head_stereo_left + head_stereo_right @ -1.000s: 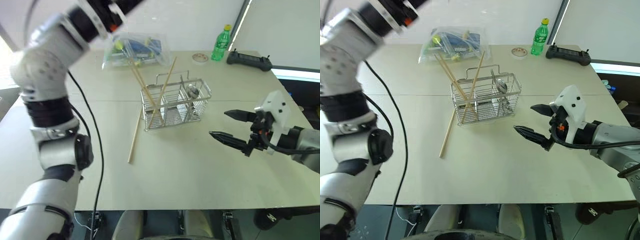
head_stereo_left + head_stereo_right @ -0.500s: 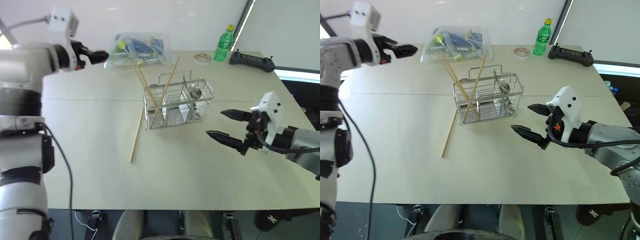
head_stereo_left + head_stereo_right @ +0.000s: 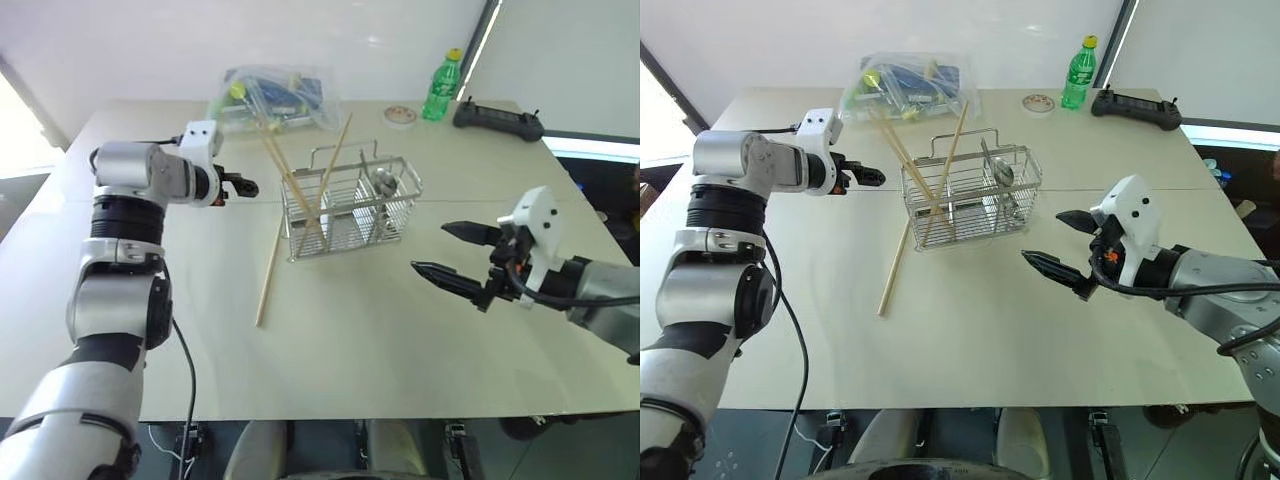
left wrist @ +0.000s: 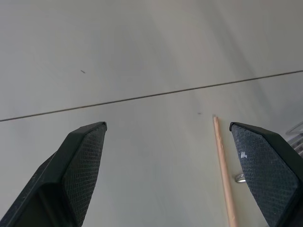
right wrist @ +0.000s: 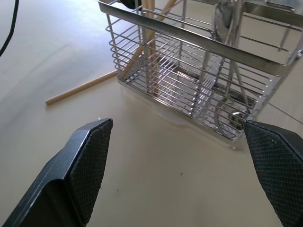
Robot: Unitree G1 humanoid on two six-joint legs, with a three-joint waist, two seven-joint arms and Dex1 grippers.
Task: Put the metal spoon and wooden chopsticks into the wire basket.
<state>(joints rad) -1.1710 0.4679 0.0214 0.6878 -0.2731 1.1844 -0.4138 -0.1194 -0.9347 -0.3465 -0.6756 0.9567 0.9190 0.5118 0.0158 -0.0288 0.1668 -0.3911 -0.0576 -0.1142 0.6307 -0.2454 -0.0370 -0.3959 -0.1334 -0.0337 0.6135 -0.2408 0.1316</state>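
Mid-bench, wire basket (image 3: 352, 203) upright; metal spoon (image 3: 385, 183) stands in its right compartment, three wooden chopsticks (image 3: 322, 186) lean crossed in the left. One loose chopstick (image 3: 270, 272) flat on bench (image 3: 350, 340), touching basket's left foot. Left claw (image 3: 243, 186) wide, empty, left of basket. Right claw (image 3: 452, 252) wide, empty, right of basket.

The wire basket (image 3: 350, 205) is shiny bare metal, and the metal spoon (image 3: 387, 183) in it gleams alike. The wooden chopsticks (image 3: 270, 270) are pale, matt wood. The table (image 3: 340, 340) is smooth and matt beige. Each tool's black fingers (image 5: 90, 161) carry finely textured pads.
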